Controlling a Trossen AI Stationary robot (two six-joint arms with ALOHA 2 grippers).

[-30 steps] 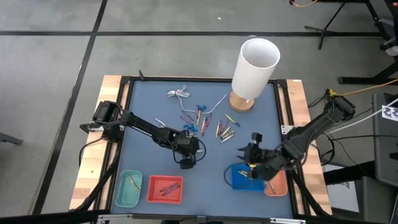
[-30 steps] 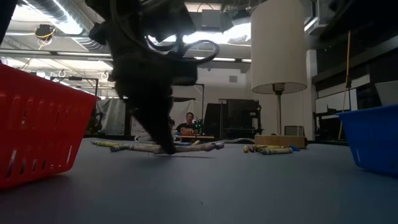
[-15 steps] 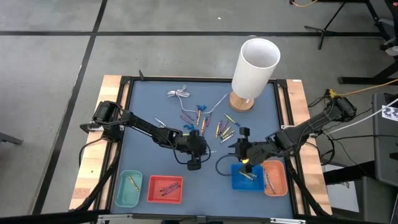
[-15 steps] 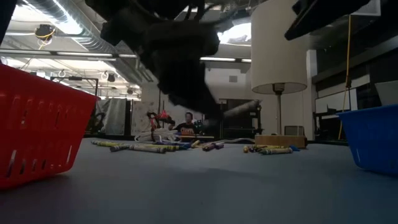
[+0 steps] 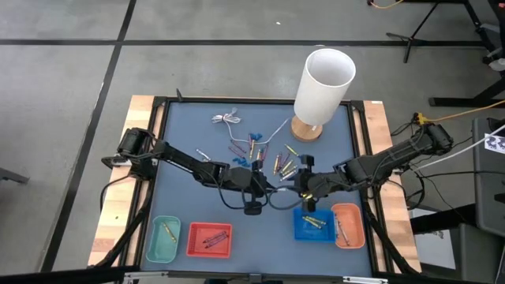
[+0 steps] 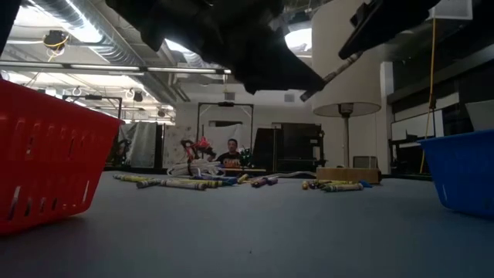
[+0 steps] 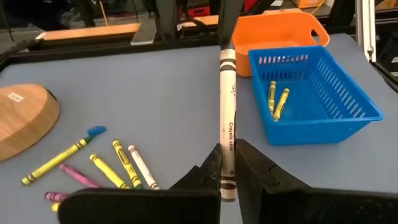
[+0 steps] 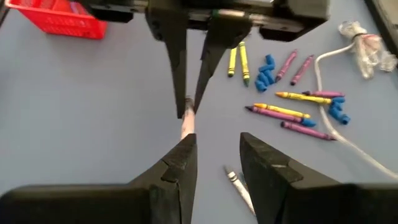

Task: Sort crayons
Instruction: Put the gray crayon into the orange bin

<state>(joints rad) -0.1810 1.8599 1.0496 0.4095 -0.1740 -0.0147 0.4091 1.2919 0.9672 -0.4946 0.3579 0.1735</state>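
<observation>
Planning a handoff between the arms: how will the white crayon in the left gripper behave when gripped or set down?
The white crayon looks straight and stiff, so it likely stays rigid in the left gripper. Its round, paper-wrapped shaft may roll on the flat table. Being thin, it could probably snap if squeezed hard.

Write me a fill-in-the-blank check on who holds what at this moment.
1. The grey-white paper-wrapped crayon is held by the robot's ___ arm.
2. The blue plastic mesh basket holds ___ yellow crayons.
3. The right gripper, facing that held crayon, has its jaws ___.
Missing words: left; two; open.
</observation>
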